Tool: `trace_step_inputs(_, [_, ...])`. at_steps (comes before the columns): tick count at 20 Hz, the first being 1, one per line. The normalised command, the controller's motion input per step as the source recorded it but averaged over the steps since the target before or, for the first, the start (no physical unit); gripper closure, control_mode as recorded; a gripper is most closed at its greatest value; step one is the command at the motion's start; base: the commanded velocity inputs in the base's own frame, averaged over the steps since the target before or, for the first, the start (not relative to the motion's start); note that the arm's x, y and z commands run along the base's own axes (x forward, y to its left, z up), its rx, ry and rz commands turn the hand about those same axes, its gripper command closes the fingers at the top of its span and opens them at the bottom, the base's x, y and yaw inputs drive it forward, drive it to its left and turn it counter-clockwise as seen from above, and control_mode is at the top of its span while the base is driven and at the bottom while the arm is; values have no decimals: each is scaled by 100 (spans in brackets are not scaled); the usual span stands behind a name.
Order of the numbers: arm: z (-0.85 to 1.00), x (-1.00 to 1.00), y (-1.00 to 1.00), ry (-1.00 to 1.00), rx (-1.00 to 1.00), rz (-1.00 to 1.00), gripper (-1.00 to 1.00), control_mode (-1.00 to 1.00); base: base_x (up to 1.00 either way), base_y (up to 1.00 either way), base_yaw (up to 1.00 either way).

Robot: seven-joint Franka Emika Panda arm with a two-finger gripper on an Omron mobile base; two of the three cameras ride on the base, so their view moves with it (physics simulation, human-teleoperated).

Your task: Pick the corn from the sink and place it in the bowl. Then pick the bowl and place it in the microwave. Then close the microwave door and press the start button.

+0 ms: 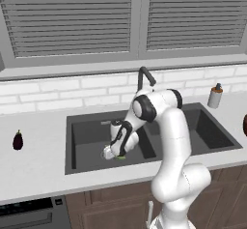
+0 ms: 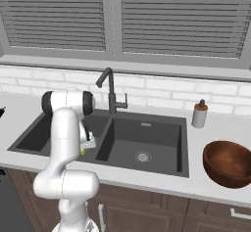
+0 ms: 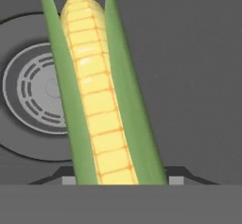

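The corn (image 3: pixel 99 105), yellow kernels between green husk leaves, lies on the floor of the sink's (image 1: pixel 87 136) left basin beside the round drain (image 3: pixel 38 88). My gripper (image 3: pixel 122 180) is down in that basin with a finger close on either side of the cob, still open, and the cob rests on the basin floor. From the base I see the hand (image 1: pixel 112 153) low in the basin with a green tip of the corn (image 1: pixel 119 158) under it. The wooden bowl (image 2: pixel 228 162) stands on the counter right of the sink (image 2: pixel 142 138). The microwave is out of view.
A tall black faucet (image 2: pixel 110 89) rises behind the sink's divider. A soap dispenser (image 2: pixel 199 114) stands at the back right. A dark purple eggplant (image 1: pixel 18 140) lies on the counter to the left. An oven top (image 1: pixel 29 216) shows below the counter at the left.
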Motion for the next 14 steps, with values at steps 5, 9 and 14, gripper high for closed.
trace_step_inputs(5, [74, -64, -12, -7, 1, -6, 100, -100, 0, 0, 0])
trace_step_inputs(9, [100, -46, -20, -9, 2, -6, 100, -100, 0, 0, 0])
trace_step_inputs(14, [100, -61, -28, -8, 3, -9, 100, -100, 0, 0, 0])
